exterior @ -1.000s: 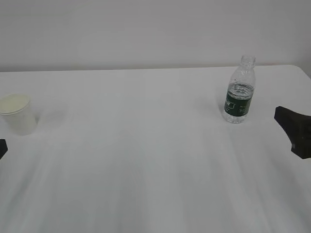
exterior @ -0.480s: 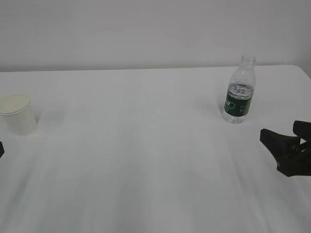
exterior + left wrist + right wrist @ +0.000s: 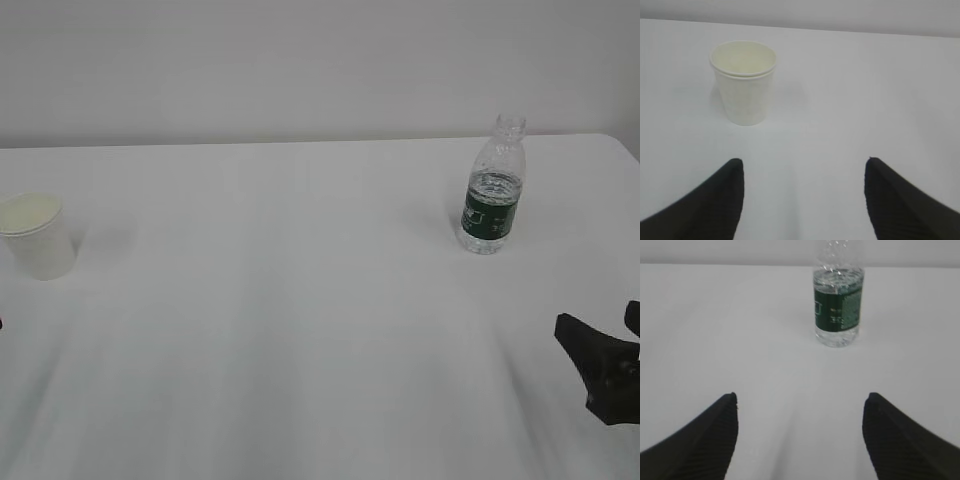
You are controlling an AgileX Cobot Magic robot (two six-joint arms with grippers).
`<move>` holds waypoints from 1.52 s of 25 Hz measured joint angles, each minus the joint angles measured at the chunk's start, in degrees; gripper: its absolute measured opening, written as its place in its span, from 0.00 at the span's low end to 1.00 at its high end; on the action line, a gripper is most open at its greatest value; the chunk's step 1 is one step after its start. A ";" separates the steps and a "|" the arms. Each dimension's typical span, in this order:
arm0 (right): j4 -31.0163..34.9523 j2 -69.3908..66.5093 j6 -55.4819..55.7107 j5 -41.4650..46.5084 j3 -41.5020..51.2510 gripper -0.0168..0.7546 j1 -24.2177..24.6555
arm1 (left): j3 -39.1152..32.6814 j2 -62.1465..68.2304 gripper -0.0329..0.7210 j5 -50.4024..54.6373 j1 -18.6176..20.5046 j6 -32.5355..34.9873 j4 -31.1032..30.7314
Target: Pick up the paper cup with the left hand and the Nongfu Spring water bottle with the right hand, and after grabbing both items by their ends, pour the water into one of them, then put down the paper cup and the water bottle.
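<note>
Paper cup [image 3: 36, 236] upright on the white counter [image 3: 300, 300] at the far left edge of the exterior view, rim up, pale cream inside, nothing touching it. In the left wrist view the same cup [image 3: 743, 82] sits ahead of the left claw [image 3: 802, 197] and off to the left of its centreline, well apart from both fingertips; a faint double line shows under the rim, can't tell if that's a rolled lip or a second nested cup. Left claw: jaws spread wide, empty, bare counter between them. In the exterior view the left arm is barely there, just a dark sliver at the left border. Nongfu Spring water bottle [image 3: 493, 186] upright on the right side of the counter, toward the back, no cap, dark green label band around the middle, water [image 3: 495, 184] level sitting about at the top of the label. In the right wrist view the bottle [image 3: 838, 300] stands ahead of the right claw [image 3: 800, 437], slightly right of the gap's centre, its top cut off by the frame edge. Right claw: jaws also spread wide, nothing held, not touching the bottle. Exterior view shows the right claw [image 3: 600, 372] low at the right edge, nearer the camera than the bottle and clear of it. Cup and bottle are well apart, on opposite sides of the counter.
</note>
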State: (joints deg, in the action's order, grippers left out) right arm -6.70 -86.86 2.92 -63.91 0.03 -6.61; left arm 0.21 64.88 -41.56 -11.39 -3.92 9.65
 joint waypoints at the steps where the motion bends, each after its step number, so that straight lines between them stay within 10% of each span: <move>1: 0.95 -1.15 -0.29 -0.27 0.13 0.79 0.00 | 0.00 0.00 0.76 0.00 0.00 0.00 0.16; 21: 6.70 -4.48 -1.75 -1.49 0.13 0.79 0.00 | 0.00 6.78 0.72 -6.08 0.00 8.34 14.89; 38: 6.23 -4.48 -1.87 -1.49 0.13 0.79 0.00 | 0.11 18.50 0.72 -23.63 0.00 4.75 3.81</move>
State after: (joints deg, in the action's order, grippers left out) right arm -0.46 -91.34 1.04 -65.40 0.16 -6.61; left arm 0.32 83.38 -65.19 -11.39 0.83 13.46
